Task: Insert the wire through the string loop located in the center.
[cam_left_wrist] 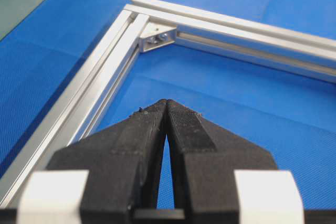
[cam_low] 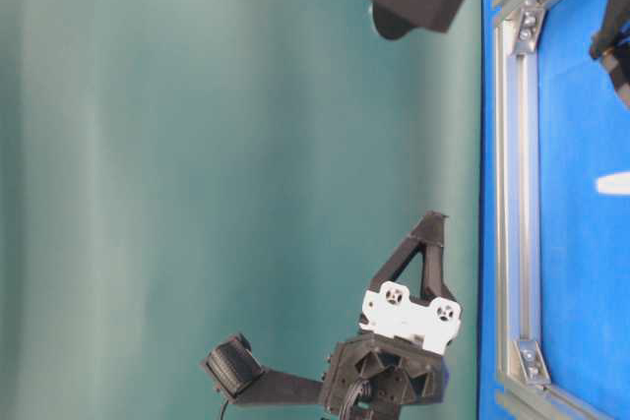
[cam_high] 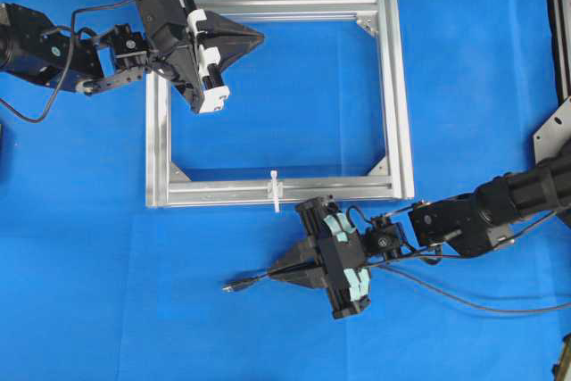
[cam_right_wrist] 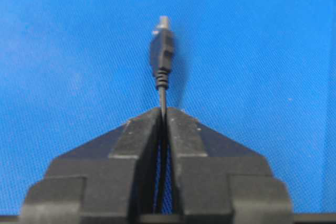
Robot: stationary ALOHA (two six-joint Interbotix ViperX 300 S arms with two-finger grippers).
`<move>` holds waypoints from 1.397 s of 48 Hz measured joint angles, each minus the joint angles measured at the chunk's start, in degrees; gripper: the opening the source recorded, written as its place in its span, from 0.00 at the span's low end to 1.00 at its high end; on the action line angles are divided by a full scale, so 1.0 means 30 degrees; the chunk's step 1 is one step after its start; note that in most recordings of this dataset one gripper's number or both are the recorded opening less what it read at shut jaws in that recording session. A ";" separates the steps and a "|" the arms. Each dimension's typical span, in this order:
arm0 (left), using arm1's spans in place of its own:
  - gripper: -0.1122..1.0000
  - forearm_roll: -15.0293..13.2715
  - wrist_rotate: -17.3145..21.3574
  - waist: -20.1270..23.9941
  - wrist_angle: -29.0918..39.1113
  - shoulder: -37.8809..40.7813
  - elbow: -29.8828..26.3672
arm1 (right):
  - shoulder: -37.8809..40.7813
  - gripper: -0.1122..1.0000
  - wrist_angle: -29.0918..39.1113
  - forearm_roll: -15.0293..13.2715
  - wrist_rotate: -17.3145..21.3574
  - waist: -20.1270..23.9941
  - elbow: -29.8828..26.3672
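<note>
Open cloth (cam_high: 107, 292) around (frame (cam_high: 399, 113) rail fencing string loop (cam_high: 276, 190))

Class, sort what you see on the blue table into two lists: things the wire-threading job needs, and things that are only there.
Needed for the job:
- wire, its plug pointing away from the frame
- string loop on the frame's near bar
- right gripper, shut on the wire

Only there:
- aluminium frame
- left gripper, shut on nothing
- blue table cover
</note>
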 measured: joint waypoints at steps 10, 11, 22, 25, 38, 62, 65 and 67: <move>0.10 0.0000 0.0000 0.0000 0.0000 0.0000 0.0000 | 0.0029 0.08 0.0000 -0.0059 0.0029 0.0000 0.0000; 0.10 0.0000 0.0000 0.0000 0.0000 0.0029 0.0000 | 0.0029 0.08 0.0000 -0.0088 0.0000 0.0000 0.0000; 0.10 0.0000 -0.0029 0.0029 0.0000 0.0000 0.0000 | 0.0029 0.08 0.0000 -0.0059 0.0117 0.0000 0.0029; 0.10 0.0000 0.0000 0.0029 0.0000 0.0029 0.0000 | 0.0029 0.08 0.0000 -0.0059 0.0146 0.0000 0.0000; 0.10 0.0000 0.0000 0.0029 0.0000 0.0000 0.0000 | -0.0996 0.08 0.0850 -0.0029 0.0234 0.0000 0.0088; 0.10 0.0000 0.0000 0.0000 0.0000 0.0029 0.0000 | -0.4805 0.08 0.5068 -0.0029 0.0146 -0.0059 0.0088; 0.10 0.0000 0.0000 0.0000 0.0000 0.0000 0.0000 | -0.4863 0.08 0.5127 -0.0029 0.0146 -0.0059 0.0088; 0.10 0.0000 0.0000 0.0000 0.0000 0.0029 0.0000 | -0.4834 0.08 0.5127 -0.0029 0.0146 -0.0059 0.0088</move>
